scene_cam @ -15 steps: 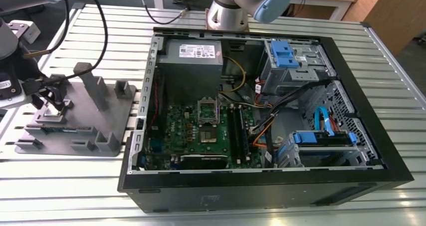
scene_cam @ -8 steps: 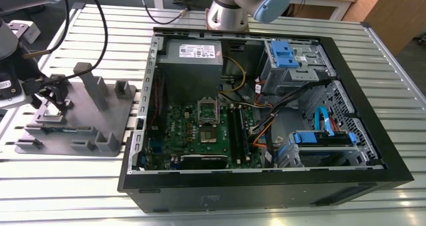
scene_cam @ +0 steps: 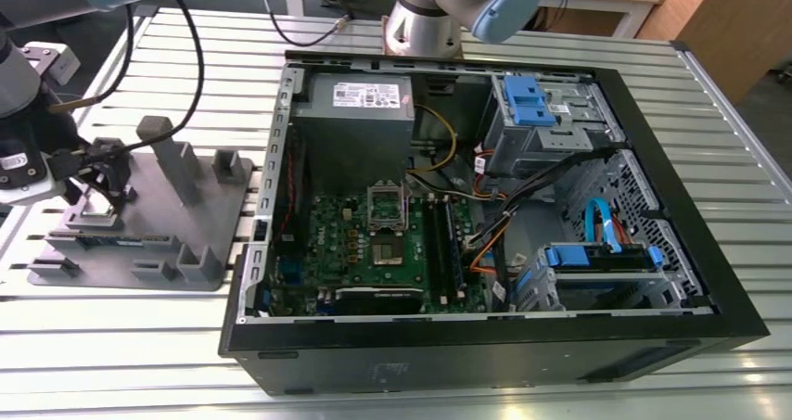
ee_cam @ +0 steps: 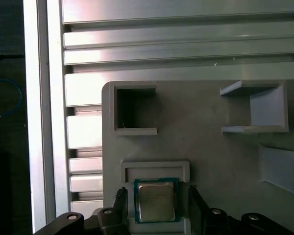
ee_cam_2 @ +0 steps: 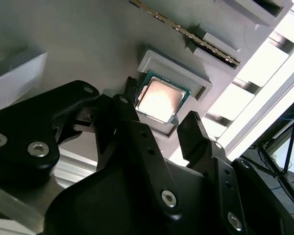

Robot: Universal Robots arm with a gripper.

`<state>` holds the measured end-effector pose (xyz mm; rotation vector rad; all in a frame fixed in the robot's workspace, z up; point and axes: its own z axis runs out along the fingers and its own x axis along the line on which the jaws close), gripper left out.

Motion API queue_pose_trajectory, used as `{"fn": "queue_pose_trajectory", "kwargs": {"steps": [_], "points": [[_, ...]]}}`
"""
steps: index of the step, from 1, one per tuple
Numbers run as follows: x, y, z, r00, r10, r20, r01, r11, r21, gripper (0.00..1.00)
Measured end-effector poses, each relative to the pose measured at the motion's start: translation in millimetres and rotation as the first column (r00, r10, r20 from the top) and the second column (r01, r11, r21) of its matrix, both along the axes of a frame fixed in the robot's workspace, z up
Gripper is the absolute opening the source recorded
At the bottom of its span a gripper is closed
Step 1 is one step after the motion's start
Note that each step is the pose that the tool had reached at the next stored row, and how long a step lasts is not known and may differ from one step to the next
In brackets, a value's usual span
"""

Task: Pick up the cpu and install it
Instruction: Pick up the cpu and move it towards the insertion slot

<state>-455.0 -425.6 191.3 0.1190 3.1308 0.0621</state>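
**Gripper straddles the cpu on the tray**

The gripper (ee_cam: 157,192) hangs open over the grey tray (ee_cam: 210,147), one finger on each side of the cpu (ee_cam: 157,201). The cpu lies flat in its square pocket, shiny top up, and neither finger touches it. In the exterior view the tray sits on the slatted tabletop (scene_cam: 124,346), to the exterior view's left of the open computer case (scene_cam: 495,346).

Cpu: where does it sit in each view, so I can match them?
Exterior view: cpu on the grey tray, at the exterior view's left, under the gripper.
First wrist view: cpu in its raised pocket, gripper open astride it.
Second wrist view: cpu in the same pocket.
Shared landmark: the grey tray.
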Motion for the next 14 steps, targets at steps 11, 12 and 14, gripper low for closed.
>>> {"fn": "queue_pose_trajectory", "kwargs": {"steps": [11,12,14], "points": [[1.3,0.1,-7.0,1.0,0.0,-0.0004,0.0,1.0,-0.0012,0.6],[1.2,0.1,-7.1,1.0,0.0,-0.0003,0.0,1.0,-0.0012,0.6],[1.0,0.1,-7.2,1.0,0.0,-0.0003,0.0,1.0,-0.0012,0.6]]}}
